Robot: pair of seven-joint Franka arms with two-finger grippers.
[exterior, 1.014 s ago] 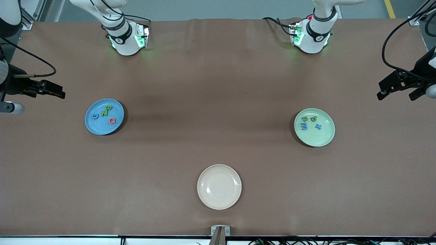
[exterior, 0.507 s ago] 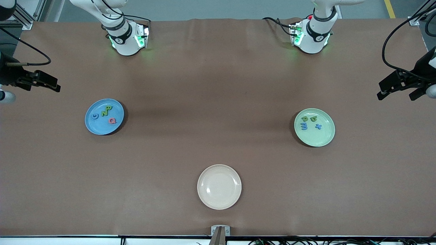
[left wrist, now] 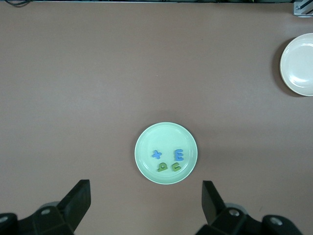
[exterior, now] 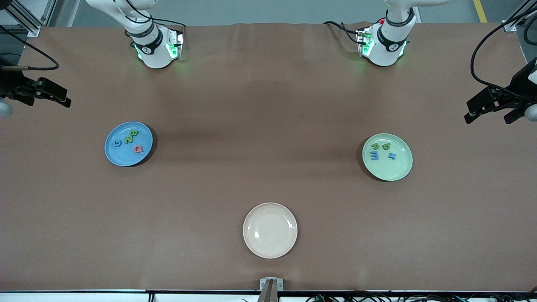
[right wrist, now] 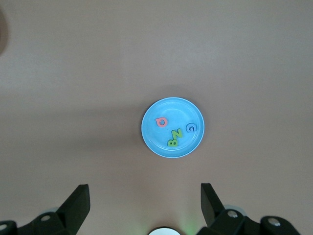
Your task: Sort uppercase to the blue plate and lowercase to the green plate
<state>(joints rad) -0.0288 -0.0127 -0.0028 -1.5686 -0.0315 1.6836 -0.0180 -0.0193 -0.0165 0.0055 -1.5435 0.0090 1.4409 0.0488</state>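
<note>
Now the right hand (exterior: pixel 54 96) is holding still over the right arm's end of the table (exterior: pixel 260 126), high above the blue plate (exterior: pixel 115 157), fingers spread wide and carrying nothing, while the left hand (exterior: pixel 491 110) is waiting, equally wide open and empty, over the left arm's end of the table above the green plate (exterior: pixel 396 172). That stillness is suggesting the sorting is finished, since no letter is lying loose on the cloth. Counting from big to small: one table is carrying three plates, the blue one toward the right arm's end, the green one toward the left arm's end, and a cream plate (exterior: pixel 270 247) nearest the front camera, sitting bare. The blue plate is holding four uppercase (exterior: pixel 133 136) letters, a green B, a green N, a blue G and a pinkish Q. The green plate is holding four lowercase (exterior: pixel 374 156) letters, two green and two blue, including an m and an x.
</note>
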